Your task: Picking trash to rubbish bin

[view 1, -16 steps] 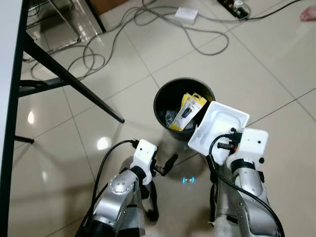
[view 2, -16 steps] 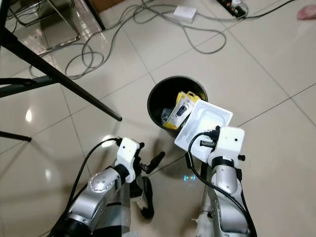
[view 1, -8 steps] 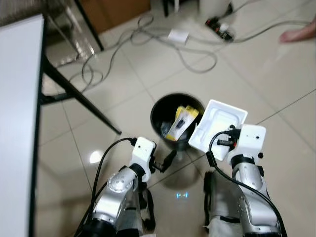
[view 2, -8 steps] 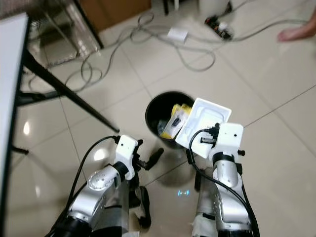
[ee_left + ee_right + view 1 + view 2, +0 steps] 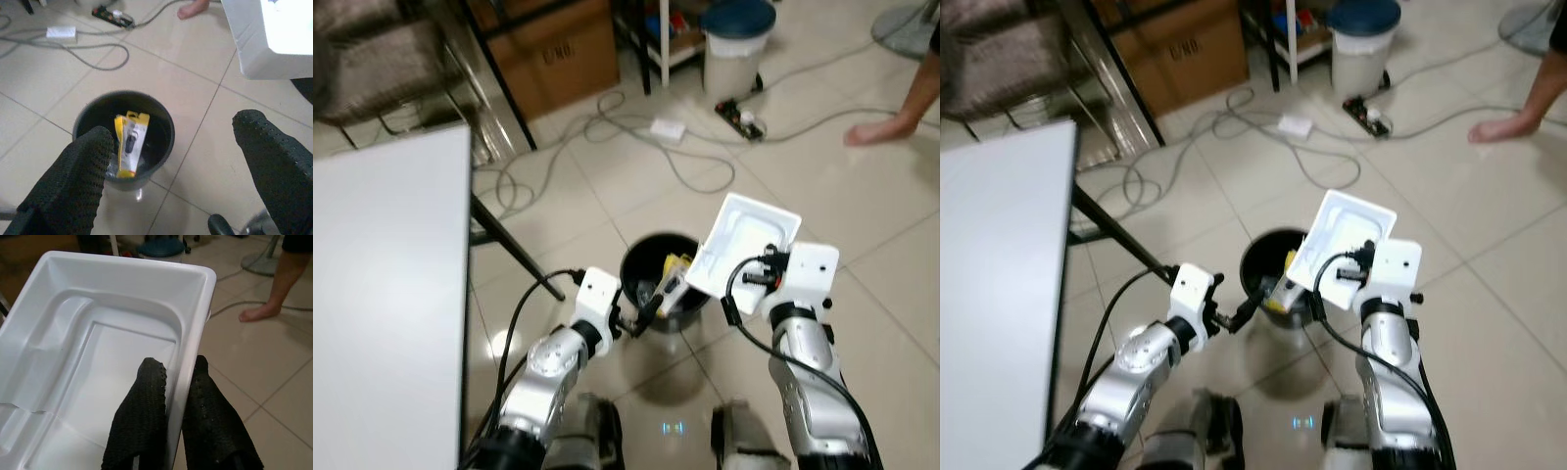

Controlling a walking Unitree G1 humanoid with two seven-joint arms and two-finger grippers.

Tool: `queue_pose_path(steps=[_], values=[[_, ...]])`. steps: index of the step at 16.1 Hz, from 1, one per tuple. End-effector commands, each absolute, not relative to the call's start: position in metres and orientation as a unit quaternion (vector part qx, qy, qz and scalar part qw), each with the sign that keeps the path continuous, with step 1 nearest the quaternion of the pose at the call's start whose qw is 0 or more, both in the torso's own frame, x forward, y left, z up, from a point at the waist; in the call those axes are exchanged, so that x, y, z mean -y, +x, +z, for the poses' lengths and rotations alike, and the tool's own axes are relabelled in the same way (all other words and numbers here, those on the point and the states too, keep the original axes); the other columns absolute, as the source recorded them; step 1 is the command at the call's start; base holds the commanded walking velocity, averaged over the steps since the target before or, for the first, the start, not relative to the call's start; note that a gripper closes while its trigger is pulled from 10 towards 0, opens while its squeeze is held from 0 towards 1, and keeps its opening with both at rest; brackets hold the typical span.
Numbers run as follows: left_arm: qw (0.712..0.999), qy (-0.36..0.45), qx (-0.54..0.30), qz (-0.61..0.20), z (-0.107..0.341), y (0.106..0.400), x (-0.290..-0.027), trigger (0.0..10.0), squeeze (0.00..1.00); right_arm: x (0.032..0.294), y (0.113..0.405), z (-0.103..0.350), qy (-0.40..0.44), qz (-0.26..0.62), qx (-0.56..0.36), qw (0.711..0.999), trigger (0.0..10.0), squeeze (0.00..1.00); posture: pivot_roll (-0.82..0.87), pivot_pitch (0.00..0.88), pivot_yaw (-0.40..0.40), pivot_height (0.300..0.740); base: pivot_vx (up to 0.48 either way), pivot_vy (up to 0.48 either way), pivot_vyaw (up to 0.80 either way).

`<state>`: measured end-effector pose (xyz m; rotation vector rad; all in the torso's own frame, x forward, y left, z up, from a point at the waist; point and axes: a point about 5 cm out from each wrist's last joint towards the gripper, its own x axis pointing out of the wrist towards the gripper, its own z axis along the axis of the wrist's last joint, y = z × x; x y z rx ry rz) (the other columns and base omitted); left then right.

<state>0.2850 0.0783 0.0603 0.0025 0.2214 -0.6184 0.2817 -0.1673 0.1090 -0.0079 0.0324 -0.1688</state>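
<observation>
A white table [image 5: 382, 294] fills the robot's left side, standing on a tiled floor [image 5: 862, 245] strewn with cables [image 5: 636, 127]. Further off are a cardboard box [image 5: 558, 49] under shelving, a blue-lidded pail [image 5: 736, 39] and a power strip [image 5: 741, 116]; a person's bare foot [image 5: 871, 130] rests on the tiles to the right.

Directly ahead sits the black rubbish bin [image 5: 658, 286], already holding a yellow blister pack [image 5: 128, 144] and some clear wrapping. The white plastic tray [image 5: 741, 245] is the piece of trash in hand: the right gripper [image 5: 173, 396] is clamped on one side wall of it, one finger inside the tray and the other outside, the rim standing up between them. The tray is held tilted, up above the bin's right rim and partly overlapping the opening.

The step looks like the drop. To do it well, I would carry the tray further over the middle of the opening and lower it, since it seems nearly as broad as the bin and could catch on the rim or slide off to the floor; tipping a corner down into the bin before letting go should help.

The left gripper [image 5: 171, 161] hovers beside the bin's left rim, its fingers spread wide apart with nothing between them
</observation>
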Motion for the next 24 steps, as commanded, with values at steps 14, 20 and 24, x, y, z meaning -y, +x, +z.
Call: queue_pose_path(steps=[14,20,24], values=[[0.952,-0.02,-0.087,-0.292,0.083,0.294,-0.076,10.0,0.0,0.169,0.28,0.105,-0.002,-0.075,-0.023,0.997,10.0,0.0,-0.09,0.129,0.104,0.74,0.0,0.0,0.0],[0.952,-0.012,-0.1,-0.289,0.079,0.293,-0.083,10.0,0.0,0.168,0.28,0.103,-0.001,-0.076,-0.027,0.997,10.0,0.0,-0.09,0.125,0.11,0.74,0.0,0.0,0.0],[0.95,-0.017,-0.106,-0.293,0.077,0.291,-0.081,10.0,0.0,0.168,0.279,0.101,-0.001,-0.078,-0.03,0.997,10.0,0.0,-0.09,0.127,0.113,0.74,0.0,-0.272,0.0]])
